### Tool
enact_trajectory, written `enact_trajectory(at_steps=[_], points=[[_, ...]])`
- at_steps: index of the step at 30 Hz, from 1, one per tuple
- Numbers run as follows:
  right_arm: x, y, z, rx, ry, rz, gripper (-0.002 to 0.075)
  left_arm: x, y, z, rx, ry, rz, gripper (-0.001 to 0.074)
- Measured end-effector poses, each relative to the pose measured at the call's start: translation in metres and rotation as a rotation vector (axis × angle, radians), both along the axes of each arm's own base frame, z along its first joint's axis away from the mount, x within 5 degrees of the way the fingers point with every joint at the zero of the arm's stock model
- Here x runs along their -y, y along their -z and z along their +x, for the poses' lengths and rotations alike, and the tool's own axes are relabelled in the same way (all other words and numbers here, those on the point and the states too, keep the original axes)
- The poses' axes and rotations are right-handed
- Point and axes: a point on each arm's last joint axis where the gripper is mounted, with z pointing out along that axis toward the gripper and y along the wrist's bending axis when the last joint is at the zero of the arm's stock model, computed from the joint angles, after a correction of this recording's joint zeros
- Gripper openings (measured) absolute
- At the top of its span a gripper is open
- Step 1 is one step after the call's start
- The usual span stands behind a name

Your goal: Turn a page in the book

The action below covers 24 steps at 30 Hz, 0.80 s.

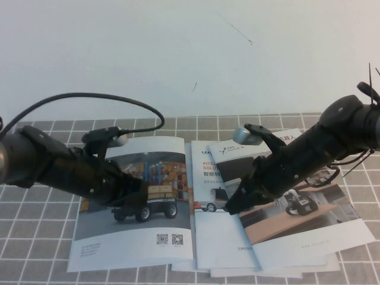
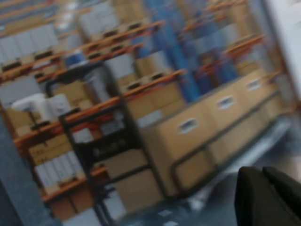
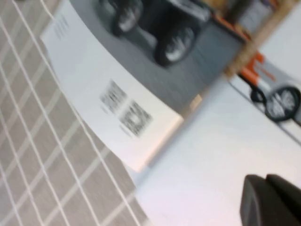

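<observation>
The book [image 1: 139, 208] lies shut on the left of the checked cloth. Its cover faces up, showing orange warehouse shelves, a wheeled robot and QR codes. The page is hidden under the cover. My left gripper [image 1: 141, 190] is shut and hangs close over the middle of the cover; the left wrist view shows its tips [image 2: 265, 181] over the printed shelves [image 2: 141, 108]. My right gripper [image 1: 230, 206] is shut over the white brochure beside the book. The right wrist view shows its tips [image 3: 268, 188] and the book's QR-code corner [image 3: 124, 110].
A white brochure with red and dark lettering and a white vehicle [image 1: 208, 228] lies right of the book. A brochure with robots on a wooden desk [image 1: 314, 222] overlaps it under my right arm. The grey checked cloth [image 1: 35, 243] covers the table. A white wall stands behind.
</observation>
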Motion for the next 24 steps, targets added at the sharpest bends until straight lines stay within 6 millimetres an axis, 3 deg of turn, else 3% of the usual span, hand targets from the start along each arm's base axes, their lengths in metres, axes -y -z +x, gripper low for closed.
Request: enact_trajectory(at_steps=[7, 12, 15, 19, 24], points=[[0.010, 0.009, -0.003, -0.014, -0.029, -0.143, 0.0000, 0.025, 0.023, 0.000, 0.036, 0.068, 0.148, -0.0004], [0.012, 0.009, -0.003, -0.012, -0.037, -0.169, -0.0001, 0.041, 0.025, -0.001, 0.073, 0.097, 0.189, -0.0004], [0.014, -0.001, -0.004, 0.023, -0.051, -0.184, -0.0001, 0.041, 0.022, -0.001, 0.072, 0.077, 0.187, -0.0004], [0.023, -0.042, -0.010, 0.147, -0.091, -0.244, -0.0001, 0.041, -0.008, -0.007, 0.145, 0.086, 0.180, -0.0004], [0.047, -0.116, -0.030, 0.359, -0.087, -0.396, -0.0001, 0.035, -0.086, -0.033, 0.325, 0.118, 0.155, -0.0004]])
